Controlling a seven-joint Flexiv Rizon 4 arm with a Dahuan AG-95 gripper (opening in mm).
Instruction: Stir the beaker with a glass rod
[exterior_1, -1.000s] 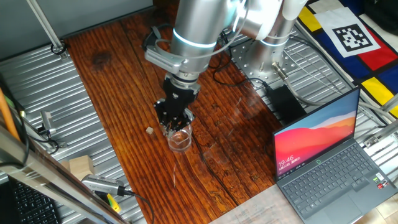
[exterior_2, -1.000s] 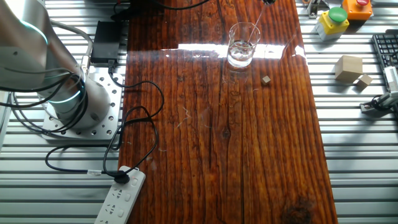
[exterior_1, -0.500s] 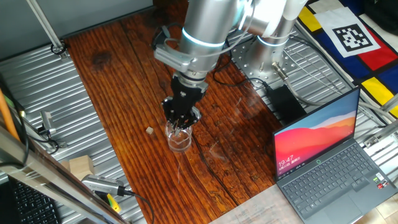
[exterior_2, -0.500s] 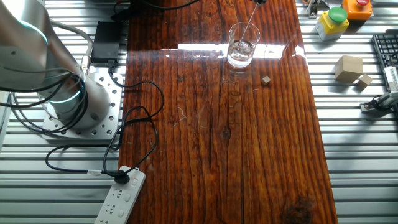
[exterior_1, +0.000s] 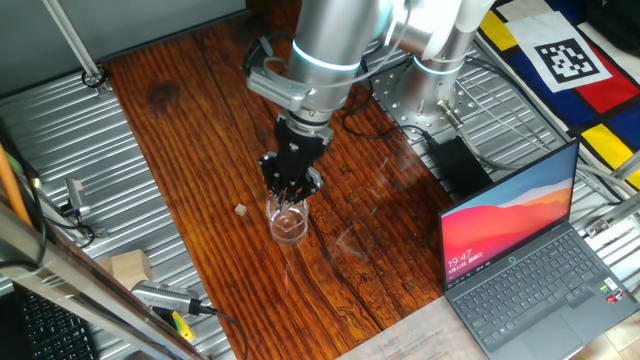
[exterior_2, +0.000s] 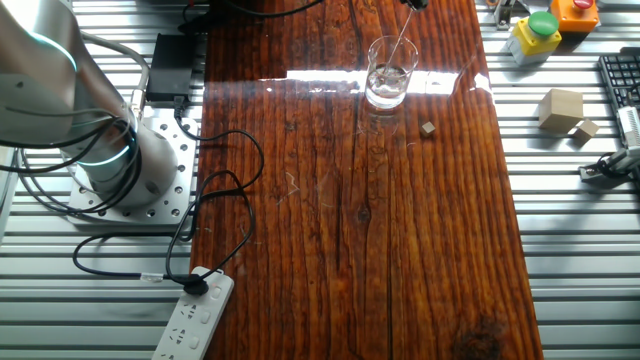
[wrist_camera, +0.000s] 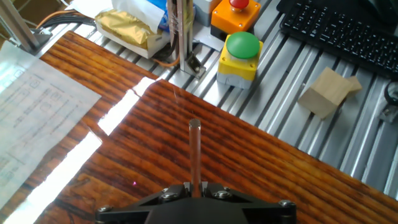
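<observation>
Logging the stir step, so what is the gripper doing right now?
Gripper: jaws closed on the glass rod, which slants down into the beaker.

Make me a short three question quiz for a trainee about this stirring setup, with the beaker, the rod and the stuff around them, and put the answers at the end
1. True or false: the glass rod has its lower end inside the beaker.
2. What lies on the wooden table closest to the beaker? A) a laptop B) a small tan cube C) a power strip
3. Fill in: in the hand view, the gripper is closed on the ____.

Key
1. True. The rod slants down from the gripper into the beaker.
2. B. The small tan cube sits beside the beaker, apart from it.
3. Rod. It sticks out from between the fingers.
</observation>
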